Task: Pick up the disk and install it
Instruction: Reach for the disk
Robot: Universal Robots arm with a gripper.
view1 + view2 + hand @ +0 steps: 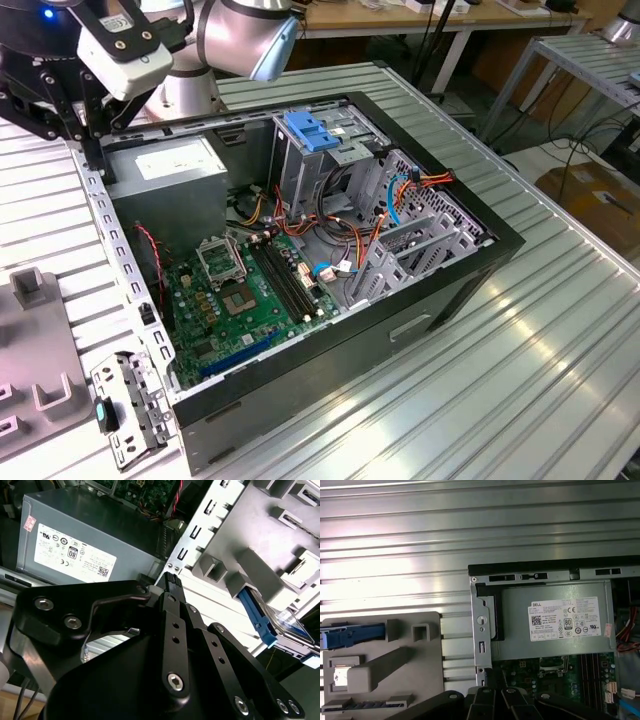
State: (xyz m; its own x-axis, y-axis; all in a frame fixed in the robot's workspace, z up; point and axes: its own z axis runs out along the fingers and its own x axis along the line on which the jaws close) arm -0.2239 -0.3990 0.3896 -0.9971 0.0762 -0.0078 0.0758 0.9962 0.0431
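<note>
While the tool [170, 580] is hanging over the metal rim [192, 535] of the open computer case [330, 360], its jaws are looking pressed together on nothing. In the exterior view the tool [100, 165] is showing at the case's corner, just beside the grey power supply [165, 165].

The disk [290, 625] is resting outside the case in a grey holder [260, 525] on the ribbed desk [540, 330]. Its blue side rail is showing in the first wrist view, where the disk [355, 636] is lying in the holder [420, 670] just beside the case wall.

Judging from this, the pick is not yet begun. Doing it well is probably calling for the jaws to be opening before the descent, and for the tool to be lining up squarely with the disk's body rather than its plastic rail. The holder's raised blocks are crowding the disk, so a tilted approach is risking a knock.

Inside the case, the power supply [555, 620] is filling one corner and the green motherboard [250, 290] is lying on the floor. A tall metal cage with a blue latch [315, 135] is standing beyond it. Loose coloured cables [420, 185] are trailing near the cage and are likely to be snagging anything carried low.
</note>
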